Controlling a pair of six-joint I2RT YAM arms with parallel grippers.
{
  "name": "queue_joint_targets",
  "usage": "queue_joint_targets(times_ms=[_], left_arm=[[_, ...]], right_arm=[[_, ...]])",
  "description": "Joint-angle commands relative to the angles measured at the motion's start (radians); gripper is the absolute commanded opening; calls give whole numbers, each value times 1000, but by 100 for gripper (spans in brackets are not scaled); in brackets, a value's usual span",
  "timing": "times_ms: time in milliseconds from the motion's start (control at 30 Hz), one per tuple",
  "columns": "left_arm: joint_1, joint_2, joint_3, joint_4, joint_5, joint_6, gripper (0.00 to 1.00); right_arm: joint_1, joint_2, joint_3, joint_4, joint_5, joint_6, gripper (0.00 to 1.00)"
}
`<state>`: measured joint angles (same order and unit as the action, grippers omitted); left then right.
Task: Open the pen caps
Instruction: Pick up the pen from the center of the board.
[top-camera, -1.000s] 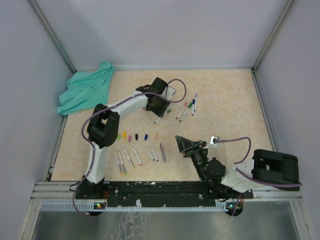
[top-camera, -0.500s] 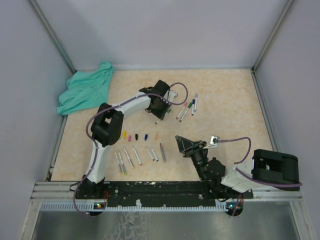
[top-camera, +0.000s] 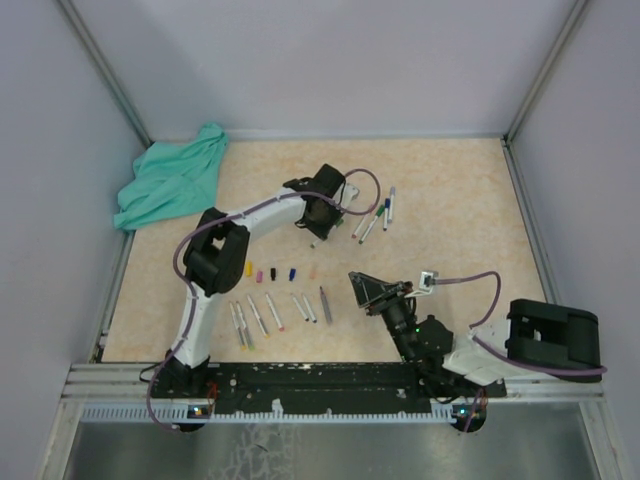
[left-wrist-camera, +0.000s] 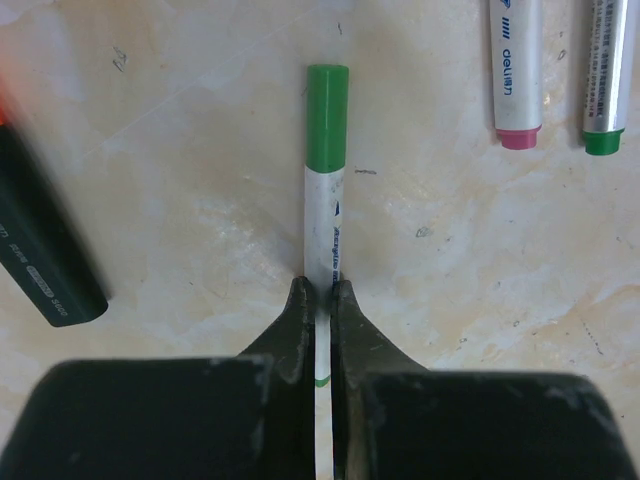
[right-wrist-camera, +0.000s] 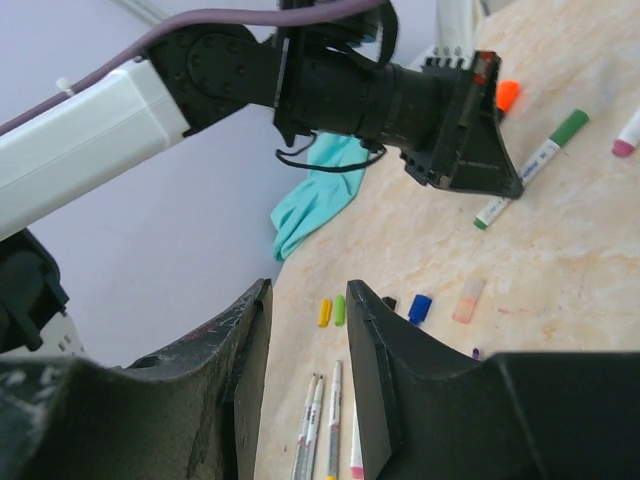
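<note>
seen from above, a row of loose caps (top-camera: 271, 273) and bare pens (top-camera: 272, 312) lay right of the cloth (top-camera: 170, 180), so about half looked done; a few capped pens (top-camera: 372, 225) were left, no container in sight. the left wrist view showed the left gripper (left-wrist-camera: 318, 300) pinching a pen barrel (left-wrist-camera: 324, 225), its green cap (left-wrist-camera: 327, 115) on. the right wrist view showed the right gripper (right-wrist-camera: 308, 292) spread, empty.

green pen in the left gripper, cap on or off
On. The green cap sits on the far end of the white barrel, no tip showing; the left gripper pinches the barrel lower down.
</note>
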<state>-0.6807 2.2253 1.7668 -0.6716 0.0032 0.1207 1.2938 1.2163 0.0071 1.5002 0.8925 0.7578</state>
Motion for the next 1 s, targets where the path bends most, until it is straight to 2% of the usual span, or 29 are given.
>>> queue_joint_targets(times_ms=[0, 33, 133, 167, 300, 433, 533, 667, 833, 967], left_arm=[[-10, -77, -77, 80, 39, -33, 0], [-10, -109, -104, 107, 46, -41, 0], [-8, -218, -153, 183, 76, -80, 0], [-7, -258, -175, 205, 87, -102, 0], [-3, -458, -347, 348, 160, -194, 0], [0, -737, -612, 565, 244, -315, 0], [6, -919, -812, 732, 300, -411, 0], [8, -1141, -1045, 979, 370, -550, 0], [7, -1330, -1193, 1092, 381, -690, 0], [7, -1423, -1285, 1166, 386, -772, 0]], right_arm=[[5, -112, -11, 16, -106, -174, 37], [5, -193, 18, -84, -126, -190, 37], [6, -397, 197, -690, -140, -193, 38], [6, -437, 235, -808, -147, -218, 39], [6, -570, 304, -1003, -223, -288, 39], [6, -603, 395, -1214, -290, -299, 39], [6, -612, 412, -1261, -340, -283, 38], [7, -622, 399, -1241, -404, -258, 38], [7, -577, 427, -1227, -464, -252, 39], [7, -493, 469, -1212, -515, -250, 41]])
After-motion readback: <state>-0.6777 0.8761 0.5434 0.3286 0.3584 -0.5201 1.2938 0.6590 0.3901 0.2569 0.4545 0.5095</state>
